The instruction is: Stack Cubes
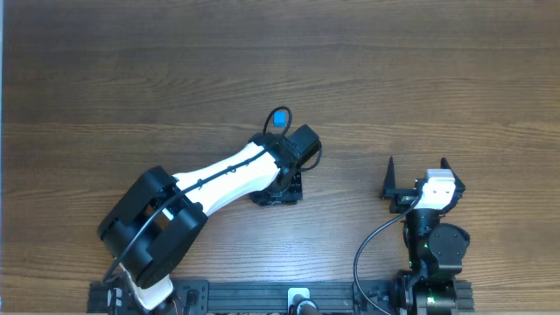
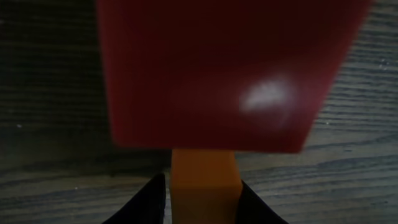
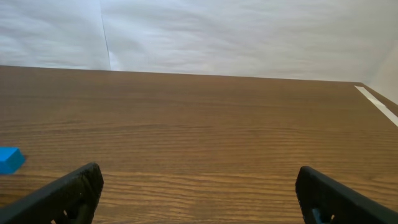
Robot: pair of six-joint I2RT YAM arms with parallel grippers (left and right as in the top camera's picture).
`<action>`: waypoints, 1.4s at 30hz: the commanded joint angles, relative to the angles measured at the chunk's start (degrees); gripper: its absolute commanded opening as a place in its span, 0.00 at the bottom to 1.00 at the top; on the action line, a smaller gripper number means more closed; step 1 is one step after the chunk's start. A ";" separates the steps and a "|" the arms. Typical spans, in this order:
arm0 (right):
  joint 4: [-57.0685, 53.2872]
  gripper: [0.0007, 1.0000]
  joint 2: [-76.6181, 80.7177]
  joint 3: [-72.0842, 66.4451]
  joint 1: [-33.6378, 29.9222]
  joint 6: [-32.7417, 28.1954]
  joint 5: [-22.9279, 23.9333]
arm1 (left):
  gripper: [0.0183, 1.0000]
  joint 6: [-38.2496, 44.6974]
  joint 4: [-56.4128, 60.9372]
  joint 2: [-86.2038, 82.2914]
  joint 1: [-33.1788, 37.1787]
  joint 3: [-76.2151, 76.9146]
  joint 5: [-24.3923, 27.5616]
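A large red cube (image 2: 217, 74) sits close in front of the left wrist camera. An orange cube (image 2: 204, 183) shows just below it, between the two dark fingers of my left gripper (image 2: 204, 202), which is shut on it. I cannot tell whether the orange cube touches the red one. From above, the left gripper (image 1: 278, 191) points down at the table's middle, and the arm hides both cubes. A blue cube (image 1: 280, 118) lies just beyond that arm, also seen as the blue cube (image 3: 9, 160). My right gripper (image 1: 417, 173) rests open near its base, holding nothing.
The brown wooden table (image 1: 420, 70) stretches bare to the far and right sides. A white wall (image 3: 249, 37) stands behind the table's far edge, and a pale strip (image 3: 376, 102) runs along its right side.
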 commanded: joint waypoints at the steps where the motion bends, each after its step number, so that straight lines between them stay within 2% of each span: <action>1: -0.15 0.99 -0.52 -0.26 -0.31 0.20 0.37 | 0.32 -0.85 0.20 0.31 0.48 -0.52 -0.85; 22: -0.15 0.99 -0.52 -0.26 -0.31 0.20 0.37 | 0.19 -0.83 0.00 -0.68 0.48 -0.52 -0.66; 34: -0.15 0.99 -0.52 -0.26 -0.31 0.20 0.37 | 0.08 -0.81 -5.64 -9.53 1.49 0.42 -1.57; 42: -0.15 0.99 -0.52 -0.26 -0.31 0.20 0.37 | 0.02 2.16 -13.68 -9.88 3.56 11.37 -4.24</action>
